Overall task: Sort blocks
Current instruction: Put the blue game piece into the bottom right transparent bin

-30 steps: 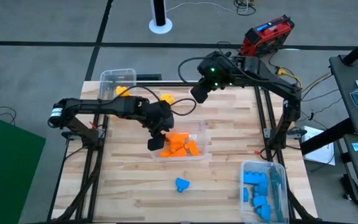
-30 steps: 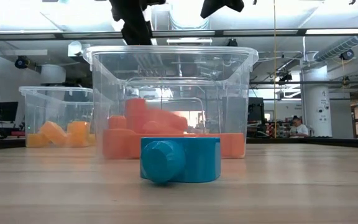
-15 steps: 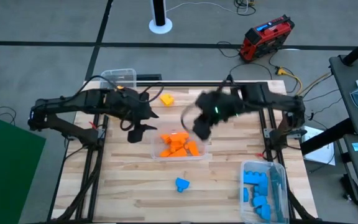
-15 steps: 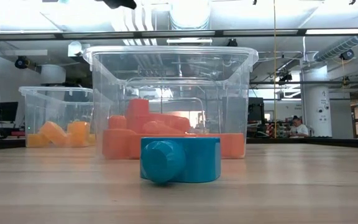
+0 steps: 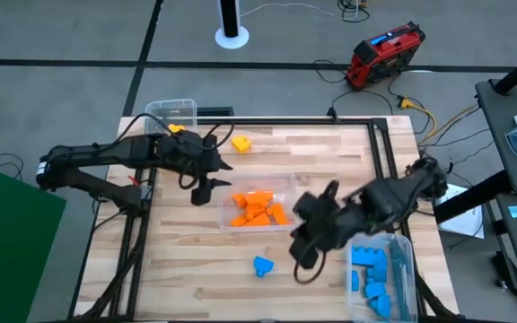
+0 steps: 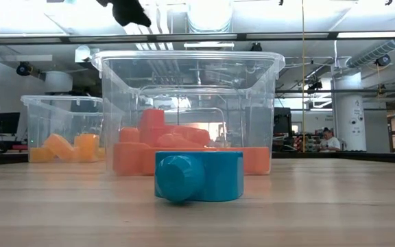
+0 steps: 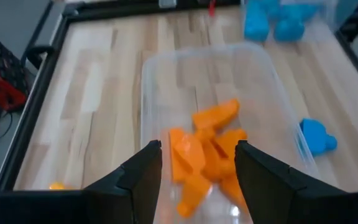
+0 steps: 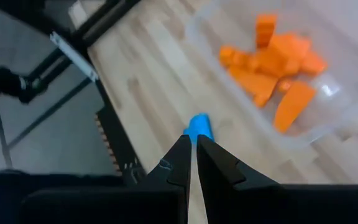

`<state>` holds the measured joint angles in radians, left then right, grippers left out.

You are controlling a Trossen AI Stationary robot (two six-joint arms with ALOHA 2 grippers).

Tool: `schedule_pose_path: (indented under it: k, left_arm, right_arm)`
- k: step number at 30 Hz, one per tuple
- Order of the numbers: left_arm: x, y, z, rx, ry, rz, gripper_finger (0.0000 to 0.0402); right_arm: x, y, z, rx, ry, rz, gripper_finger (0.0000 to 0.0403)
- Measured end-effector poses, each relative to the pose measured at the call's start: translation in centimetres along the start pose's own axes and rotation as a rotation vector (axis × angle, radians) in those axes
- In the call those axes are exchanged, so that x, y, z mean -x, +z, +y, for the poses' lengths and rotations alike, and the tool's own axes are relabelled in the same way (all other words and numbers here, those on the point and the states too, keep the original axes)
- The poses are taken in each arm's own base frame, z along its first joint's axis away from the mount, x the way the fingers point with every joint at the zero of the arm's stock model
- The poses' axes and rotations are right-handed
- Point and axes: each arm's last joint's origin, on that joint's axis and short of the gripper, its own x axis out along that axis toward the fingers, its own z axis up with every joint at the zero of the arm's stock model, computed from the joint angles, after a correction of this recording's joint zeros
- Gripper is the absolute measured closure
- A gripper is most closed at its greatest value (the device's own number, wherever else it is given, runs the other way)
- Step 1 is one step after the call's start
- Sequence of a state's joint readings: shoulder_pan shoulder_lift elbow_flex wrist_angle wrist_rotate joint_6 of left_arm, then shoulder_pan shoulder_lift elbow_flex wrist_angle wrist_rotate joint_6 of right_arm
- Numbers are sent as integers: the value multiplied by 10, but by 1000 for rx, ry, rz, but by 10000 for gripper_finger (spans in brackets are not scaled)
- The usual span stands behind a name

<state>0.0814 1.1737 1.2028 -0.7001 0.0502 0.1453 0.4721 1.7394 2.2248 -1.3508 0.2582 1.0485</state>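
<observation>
One blue block (image 5: 262,266) lies on the table near its front edge, also seen in the low view (image 6: 197,176) and the right wrist view (image 8: 197,127). My right gripper (image 5: 305,262) is barely open and empty just right of it, apart from it. Orange blocks (image 5: 257,209) lie piled in a clear bin (image 5: 292,184) at mid-table. My left gripper (image 5: 203,189) hovers open and empty beside that bin's left wall, its fingers (image 7: 143,177) wide apart. A yellow block (image 5: 240,143) lies on the table at the back.
A clear bin (image 5: 183,107) at the far left corner holds yellow blocks (image 5: 177,130). Another clear bin (image 5: 400,244) at the near right corner holds blue blocks (image 5: 369,269). Bare wood lies left of the blue block on the table.
My left gripper has drawn back from over the orange bin toward the table's left edge. My right gripper has swung from the far side of the table toward the near edge, ending beside the blue block. No block on the table has moved.
</observation>
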Motion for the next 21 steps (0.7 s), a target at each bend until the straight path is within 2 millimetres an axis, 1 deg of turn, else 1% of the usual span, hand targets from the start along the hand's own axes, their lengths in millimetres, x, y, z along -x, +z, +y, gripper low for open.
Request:
schedule_pose_path:
  k: [5,8,11,15,16,18,20,21]
  left_arm:
    - [-10,7,1,83,8,-83,227]
    - [-9,12,2,104,9,-103,228]
    - [-3,20,3,76,13,-134,228]
    - [9,32,5,7,47,-182,229]
    - [12,35,6,-16,52,-195,229]
    - [19,39,6,-60,65,-220,229]
    - [25,43,7,-86,75,-242,229]
    - [27,44,7,-94,78,-250,229]
  right_arm:
    - [-27,-26,20,38,-4,117,385]
    - [-44,-42,30,66,-13,180,385]
    - [-64,-54,38,106,-39,214,385]
    - [-94,-63,43,135,-85,233,385]
    - [-101,-64,45,169,-84,234,383]
    - [-115,-68,47,291,-84,239,373]
    - [-132,-74,48,398,-110,245,357]
    - [-142,-77,48,421,-125,254,347]
